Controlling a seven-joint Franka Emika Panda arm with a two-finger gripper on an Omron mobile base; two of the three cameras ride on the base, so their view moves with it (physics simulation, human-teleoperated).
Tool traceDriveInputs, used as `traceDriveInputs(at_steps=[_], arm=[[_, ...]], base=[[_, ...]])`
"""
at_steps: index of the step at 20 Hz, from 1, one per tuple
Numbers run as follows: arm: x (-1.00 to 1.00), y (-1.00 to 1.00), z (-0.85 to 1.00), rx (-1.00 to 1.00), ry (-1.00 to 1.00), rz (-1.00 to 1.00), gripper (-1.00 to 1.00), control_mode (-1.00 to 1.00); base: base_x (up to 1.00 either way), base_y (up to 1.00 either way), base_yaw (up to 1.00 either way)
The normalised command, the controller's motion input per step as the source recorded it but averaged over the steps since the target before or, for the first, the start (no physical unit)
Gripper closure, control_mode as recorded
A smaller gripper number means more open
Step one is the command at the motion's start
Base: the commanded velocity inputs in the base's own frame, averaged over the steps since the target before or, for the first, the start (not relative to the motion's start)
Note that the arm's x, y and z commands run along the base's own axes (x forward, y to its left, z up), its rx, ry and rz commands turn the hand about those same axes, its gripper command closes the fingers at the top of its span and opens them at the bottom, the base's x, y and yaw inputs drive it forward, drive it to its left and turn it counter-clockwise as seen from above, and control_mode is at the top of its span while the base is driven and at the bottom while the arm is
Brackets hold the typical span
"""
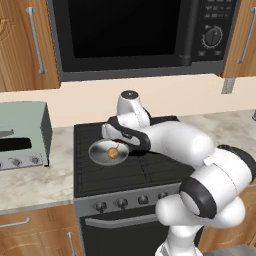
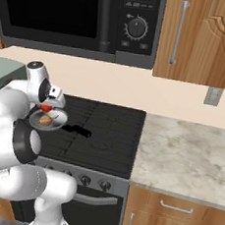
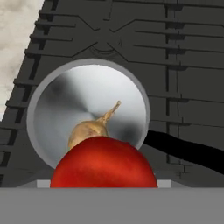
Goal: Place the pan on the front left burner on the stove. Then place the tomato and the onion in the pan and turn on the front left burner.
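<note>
The silver pan [image 1: 100, 155] [image 2: 53, 125] [image 3: 65, 100] sits on the stove's [image 1: 155, 172] front left burner [image 1: 92, 172], with its black handle [image 3: 183, 151] lying over the grate. The tan-brown onion [image 1: 113, 154] [image 2: 45, 120] [image 3: 87, 129] lies inside the pan. My gripper [image 2: 45, 109] hangs just above the pan, shut on the red tomato [image 2: 45, 108] [image 3: 103, 162]. In the hand view the tomato looms in front of the onion and covers the near rim. The fingertips show at either side of the tomato's base.
A pale green toaster oven [image 1: 22, 135] stands on the counter left of the stove. The black microwave [image 1: 135, 35] hangs close above. Dark knobs [image 1: 121, 203] line the stove's front strip. Marble counter [image 2: 189, 148] stretches to the right under wooden cabinets [image 2: 207, 36].
</note>
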Motion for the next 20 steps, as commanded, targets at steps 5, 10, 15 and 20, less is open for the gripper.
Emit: traceDriveInputs(at_steps=[5,10,15,20], arm=[[0.35,0.20,0.00,0.00,0.00,0.01,1.00,-1.00],[0.23,0.04,-0.14,0.00,0.00,0.00,1.00,-1.00],[0.07,0.05,-0.33,0.00,0.00,0.00,1.00,-1.00],[0.07,0.07,-0.34,0.00,0.00,0.00,1.00,-1.00]], base=[[0.00,0.00,0.00],[0.00,0.00,0.00],[0.00,0.00,0.00],[0.00,0.00,0.00]])
